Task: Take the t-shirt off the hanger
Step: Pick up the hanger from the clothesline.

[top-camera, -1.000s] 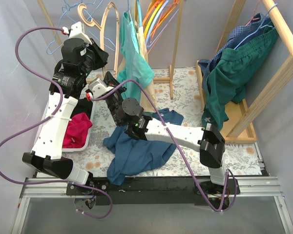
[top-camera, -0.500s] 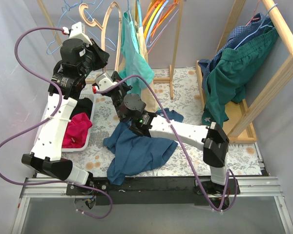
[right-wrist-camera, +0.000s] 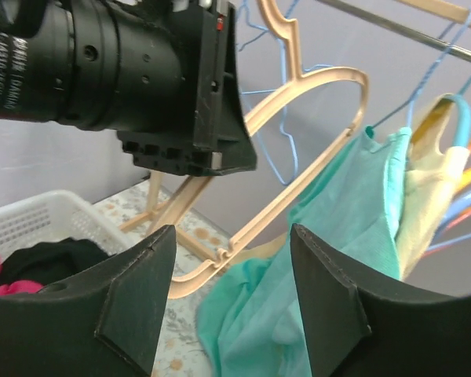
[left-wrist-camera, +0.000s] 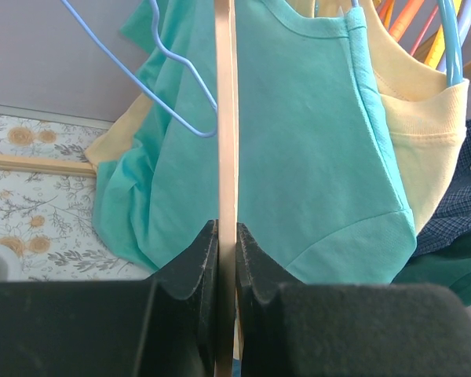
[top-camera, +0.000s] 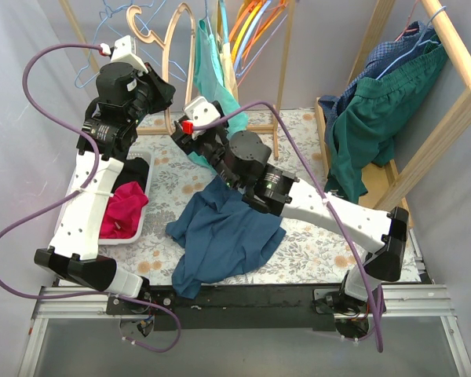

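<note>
The left gripper (left-wrist-camera: 226, 232) is clamped tight on the thin edge of the beige hanger (left-wrist-camera: 225, 118). Its own wrist view shows both jaws pressed flat against the hanger, which rises edge-on straight up the frame. Behind the hanger, spreading mostly to its right, hangs the teal t-shirt (left-wrist-camera: 314, 157), with a pale yellow shirt (left-wrist-camera: 424, 118) farther right.

That view hides the hanger's shape. The right wrist view gives it: a curved shoulder at the top, an arm slanting down to the left, and the teal shirt's upper corner right at the shoulder end. Whether the shirt rests on this hanger or on another beside it cannot be told.

The right gripper (right-wrist-camera: 231, 236) stands wide with nothing between its fingers, short of the hanger and pointed at its lower arm. A white basket (right-wrist-camera: 31, 220) sits below and left of the hanger.

Only the overhead view shows the dark blue t-shirt (top-camera: 224, 239) crumpled on the flowered table (top-camera: 322, 251), below the hanger. It also shows a green garment (top-camera: 377, 118) draped on a wooden rack (top-camera: 457, 43) far to the hanger's right.
</note>
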Controlling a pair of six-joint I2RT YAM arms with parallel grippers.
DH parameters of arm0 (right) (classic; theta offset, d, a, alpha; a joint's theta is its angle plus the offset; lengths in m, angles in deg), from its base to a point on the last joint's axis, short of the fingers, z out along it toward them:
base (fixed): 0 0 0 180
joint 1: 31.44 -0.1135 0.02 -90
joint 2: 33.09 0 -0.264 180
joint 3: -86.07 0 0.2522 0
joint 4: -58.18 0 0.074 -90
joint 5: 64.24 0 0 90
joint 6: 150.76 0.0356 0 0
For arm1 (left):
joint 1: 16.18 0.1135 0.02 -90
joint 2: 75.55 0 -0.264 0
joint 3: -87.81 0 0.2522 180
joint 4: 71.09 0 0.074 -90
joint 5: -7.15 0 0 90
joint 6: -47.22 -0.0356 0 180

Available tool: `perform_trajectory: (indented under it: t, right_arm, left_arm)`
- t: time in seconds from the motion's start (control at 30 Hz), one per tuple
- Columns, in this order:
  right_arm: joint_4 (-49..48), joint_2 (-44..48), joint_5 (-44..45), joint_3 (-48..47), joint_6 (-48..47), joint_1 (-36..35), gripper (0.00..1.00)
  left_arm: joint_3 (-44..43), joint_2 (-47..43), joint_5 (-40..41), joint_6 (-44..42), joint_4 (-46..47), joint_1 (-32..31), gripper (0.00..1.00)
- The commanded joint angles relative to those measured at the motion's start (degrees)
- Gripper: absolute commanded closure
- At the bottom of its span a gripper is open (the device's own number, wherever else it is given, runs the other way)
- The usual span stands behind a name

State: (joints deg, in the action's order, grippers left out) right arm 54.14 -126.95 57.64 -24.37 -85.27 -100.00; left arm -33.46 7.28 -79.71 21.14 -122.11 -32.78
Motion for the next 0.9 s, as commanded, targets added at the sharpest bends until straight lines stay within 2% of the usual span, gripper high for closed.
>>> perform_trajectory:
  t: [0.0, 0.1, 0.4, 0.53, 0.6, 0.7, 0.8, 0.87]
  right_arm:
    - [11.46, -1.75, -5.42, -6.58, 6.92, 0.18, 0.31]
    - [14.02, -2.37, -5.42, -6.5, 8.16, 0.18, 0.27]
    - [12.18, -6.32, -1.48, -7.2, 7.2, -1.05, 0.24]
    - [7.97, -9.93, 8.25, -9.39, 3.16, -2.28, 0.25]
    - [2.37, -12.12, 11.96, -9.49, -1.05, -2.9, 0.25]
    - [-5.28, -15.11, 16.63, -10.01, -7.38, -3.6, 0.29]
    - [-10.57, -18.54, 21.63, -11.86, -14.56, -4.3, 0.36]
    - [-16.19, -19.95, 24.71, -12.12, -17.66, -4.74, 0.46]
  left_arm:
    - [-2.09, -1.35, 0.03, -0.38, 0.52, 0.08, 1.0]
    - [-2.71, -0.65, -0.06, 0.15, 0.69, 0.16, 1.0]
    - [-2.8, 0.4, 0.64, 1.73, 1.13, 0.16, 1.0]
    - [-1.92, 0.32, 0.64, 2.17, 1.13, 0.16, 1.0]
    - [-1.57, 0.23, 0.64, 2.35, 1.22, 0.16, 1.0]
    - [-0.69, -0.03, 0.64, 2.61, 1.31, 0.08, 1.0]
    - [-0.16, -0.21, 0.82, 2.61, 1.4, 0.16, 1.0]
    - [-0.08, -0.12, 0.91, 2.44, 1.39, 0.08, 1.0]
